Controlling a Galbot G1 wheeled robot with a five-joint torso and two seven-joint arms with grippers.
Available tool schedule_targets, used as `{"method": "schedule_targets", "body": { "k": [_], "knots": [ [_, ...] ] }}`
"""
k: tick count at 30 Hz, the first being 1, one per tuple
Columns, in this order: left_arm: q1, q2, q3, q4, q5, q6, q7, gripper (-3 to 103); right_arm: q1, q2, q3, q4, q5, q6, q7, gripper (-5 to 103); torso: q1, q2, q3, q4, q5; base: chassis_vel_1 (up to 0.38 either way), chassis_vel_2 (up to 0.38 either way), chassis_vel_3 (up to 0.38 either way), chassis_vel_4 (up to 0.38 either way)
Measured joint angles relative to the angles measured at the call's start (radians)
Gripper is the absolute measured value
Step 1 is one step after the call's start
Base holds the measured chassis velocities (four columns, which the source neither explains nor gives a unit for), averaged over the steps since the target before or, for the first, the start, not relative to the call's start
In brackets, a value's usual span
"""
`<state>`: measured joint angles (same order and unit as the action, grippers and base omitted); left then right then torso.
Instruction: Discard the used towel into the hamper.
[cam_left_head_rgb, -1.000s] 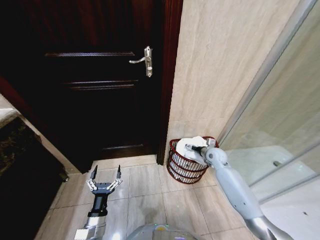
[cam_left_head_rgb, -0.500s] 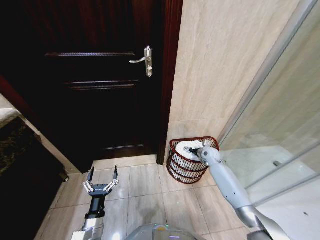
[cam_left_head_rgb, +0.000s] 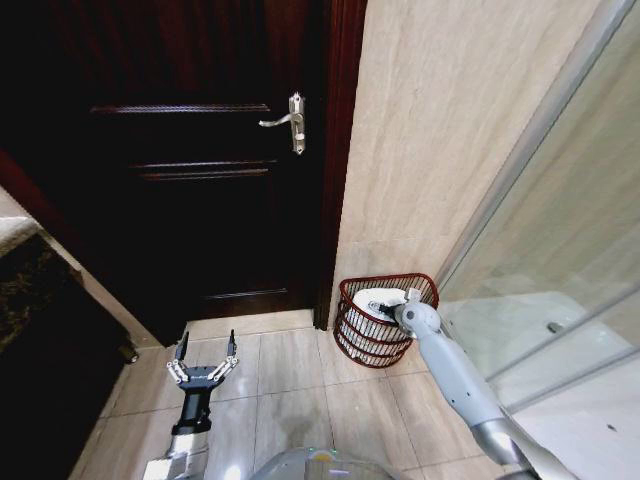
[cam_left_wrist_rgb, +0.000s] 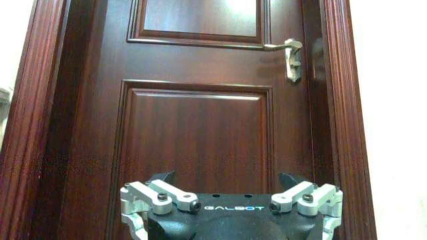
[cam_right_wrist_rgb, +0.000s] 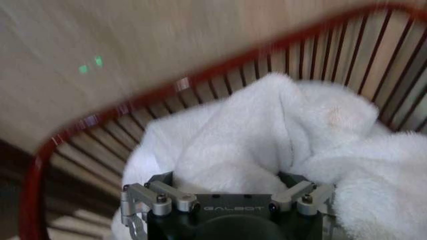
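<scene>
We see the hamper (cam_left_head_rgb: 385, 320) on the tiled floor (cam_left_head_rgb: 300, 390), set against the beige wall (cam_left_head_rgb: 440, 140) right beside the dark wooden door (cam_left_head_rgb: 190, 170) and its frame. The white towel (cam_left_head_rgb: 378, 300) lies inside it, bunched up below the red rim.

Our right gripper (cam_left_head_rgb: 388, 312) reaches over the hamper's rim and down into it, the arm stretching out from the lower right. In the right wrist view the towel (cam_right_wrist_rgb: 267, 145) lies heaped directly ahead of the jaws, pressed up against the gripper (cam_right_wrist_rgb: 227, 187) body, with the curved rim and upright bars of the hamper (cam_right_wrist_rgb: 133, 100) arching beyond it. The jaws stand wide apart, and a fold of cloth sits between them; we cannot tell whether the fingertips pinch any of it, since they are buried in the folds.

Our left gripper (cam_left_head_rgb: 205, 358) hovers low over the floor tiles, well apart from the hamper, pointing at the door. Its jaws are spread wide with nothing between them. In the left wrist view the gripper (cam_left_wrist_rgb: 230, 192) faces the door panels (cam_left_wrist_rgb: 200, 130) straight ahead, and the silver door handle (cam_left_wrist_rgb: 288, 55) sits high beyond the jaws, toward the frame.

To the far side of the right arm, a glass shower partition (cam_left_head_rgb: 560, 250) runs along the wall.
</scene>
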<state>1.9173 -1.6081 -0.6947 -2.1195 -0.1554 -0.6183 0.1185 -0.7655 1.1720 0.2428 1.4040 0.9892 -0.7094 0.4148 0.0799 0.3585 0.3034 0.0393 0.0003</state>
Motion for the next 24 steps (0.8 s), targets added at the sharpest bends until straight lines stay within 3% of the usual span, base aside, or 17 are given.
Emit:
{"method": "schedule_targets", "body": {
  "k": [6, 8, 9, 11, 12, 15, 24],
  "knots": [
    [-0.001, 0.000, 0.008, -0.006, 0.004, 0.009, 0.001, 100, -0.048, -0.021, 0.038, 0.109, -0.071, 0.052, -0.007, 100, 0.000, 0.000, 0.000, 0.0003, -0.0003, 0.000, 0.000, 0.000, 0.000],
    [-0.002, 0.000, 0.014, -0.012, 0.006, 0.020, 0.000, 100, -0.120, -0.040, 0.063, 0.200, -0.157, 0.131, -0.047, 100, 0.000, 0.000, 0.000, -0.0002, -0.0003, 0.000, 0.000, 0.000, 0.000],
    [-0.002, 0.000, 0.014, -0.012, 0.006, 0.020, 0.000, 100, -0.120, -0.040, 0.063, 0.200, -0.157, 0.131, -0.047, 100, 0.000, 0.000, 0.000, -0.0002, -0.0003, 0.000, 0.000, 0.000, 0.000],
    [-0.003, 0.000, 0.018, -0.012, 0.005, 0.035, -0.003, 100, -0.188, -0.050, 0.080, 0.269, -0.261, 0.265, -0.085, 100, 0.000, 0.000, 0.000, -0.0002, -0.0006, 0.000, 0.000, 0.000, 0.000],
    [-0.003, 0.000, 0.018, -0.012, 0.005, 0.035, -0.003, 100, -0.188, -0.050, 0.080, 0.269, -0.261, 0.265, -0.085, 100, 0.000, 0.000, 0.000, -0.0002, -0.0006, 0.000, 0.000, 0.000, 0.000],
    [-0.003, 0.000, 0.020, -0.012, 0.002, 0.059, -0.007, 100, -0.276, -0.047, 0.111, 0.339, -0.392, 0.449, -0.112, 100, 0.000, 0.000, 0.000, 0.0000, -0.0001, 0.000, 0.000, 0.000, 0.000],
    [-0.014, 0.000, 0.022, -0.035, -0.006, 0.128, -0.010, 100, -0.542, 0.008, 0.264, 0.538, -0.579, 0.597, -0.278, 100, 0.000, 0.000, 0.000, -0.0003, -0.0001, 0.000, 0.000, 0.000, 0.000]
  ]
}}
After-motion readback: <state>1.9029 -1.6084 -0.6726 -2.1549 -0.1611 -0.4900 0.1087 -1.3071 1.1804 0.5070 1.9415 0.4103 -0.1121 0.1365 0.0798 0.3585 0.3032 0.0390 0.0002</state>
